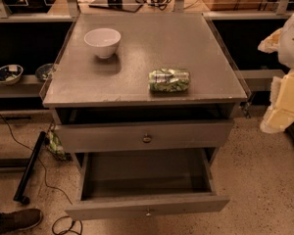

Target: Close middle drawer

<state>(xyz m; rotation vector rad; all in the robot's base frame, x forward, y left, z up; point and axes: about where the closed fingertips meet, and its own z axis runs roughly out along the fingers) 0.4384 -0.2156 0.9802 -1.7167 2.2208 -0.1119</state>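
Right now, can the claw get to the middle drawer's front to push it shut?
Probably yes. The claw hangs at the picture's right edge, above and beside the middle drawer, which is pulled far out. Nothing shows between them, and its front strip faces bare floor.

Dim, warm light falls from above on the cabinet top (137, 77), brightest toward its back edge. The white bowl (102, 41) near the back left corner throws a soft shadow forward. The middle drawer (147, 182) (pulled out) is murky inside. The gripper (284, 99), beyond the right edge, glows pale.
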